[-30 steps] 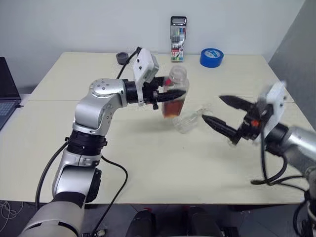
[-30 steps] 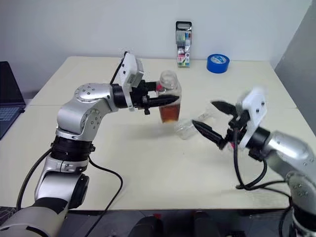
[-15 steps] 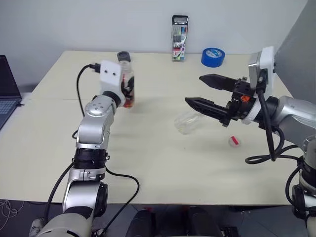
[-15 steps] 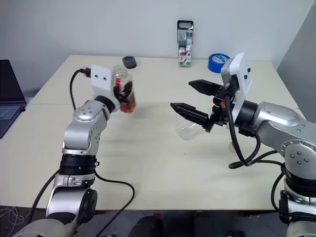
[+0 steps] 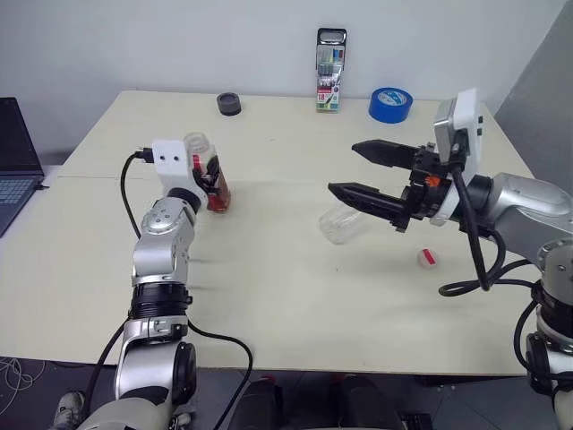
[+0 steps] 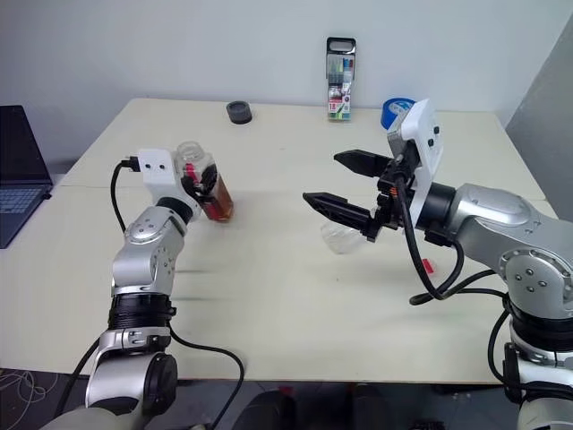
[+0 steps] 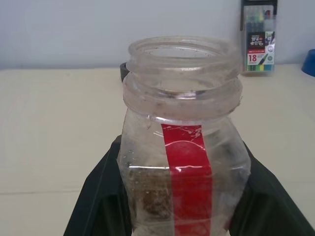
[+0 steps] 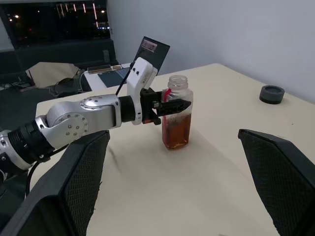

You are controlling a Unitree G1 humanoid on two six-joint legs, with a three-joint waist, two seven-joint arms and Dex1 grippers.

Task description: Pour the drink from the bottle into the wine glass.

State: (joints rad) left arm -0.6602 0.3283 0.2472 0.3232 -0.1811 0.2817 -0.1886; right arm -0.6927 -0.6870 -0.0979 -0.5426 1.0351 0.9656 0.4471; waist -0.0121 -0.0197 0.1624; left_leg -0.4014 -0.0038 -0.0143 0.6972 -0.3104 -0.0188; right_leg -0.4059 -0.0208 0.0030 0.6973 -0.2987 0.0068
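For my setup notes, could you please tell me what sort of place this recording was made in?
Probably an office or lab workspace: a plain beige table against a bare white wall, with a laptop at one side, a marker pack and a roll of blue tape at the back.

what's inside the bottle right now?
The bottle, uncapped and upright in the shut left gripper, holds the reddish-brown drink filling about its lower half. The gripper's black fingers and the red label strip cover part of it.
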